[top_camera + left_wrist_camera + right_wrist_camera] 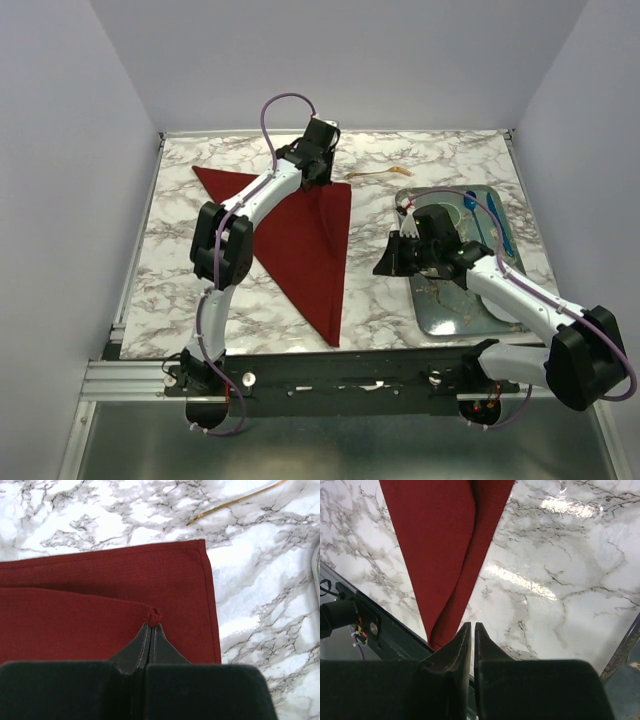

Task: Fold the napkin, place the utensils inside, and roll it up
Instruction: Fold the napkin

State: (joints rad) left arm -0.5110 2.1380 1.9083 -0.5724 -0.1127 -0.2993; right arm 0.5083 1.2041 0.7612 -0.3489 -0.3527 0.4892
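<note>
The dark red napkin [300, 240] lies folded into a triangle on the marble table, one point toward the near edge. My left gripper [318, 180] is at its far right corner, shut on a pinched corner of the upper layer [153, 615], which sits a little short of the lower layer's corner [200, 547]. One slim gold utensil [380, 174] lies on the marble just beyond that corner, and shows at the top of the left wrist view [235, 501]. My right gripper [385, 265] hovers between napkin and tray, jaws nearly together with nothing between them [472, 626], beside the napkin's near tip [440, 635].
A metal tray [440, 310] sits at the right, under my right arm, with a blue-handled item [497, 225] and small bits in it. The table's front rail [350, 615] runs close below the napkin tip. Grey walls close in the table.
</note>
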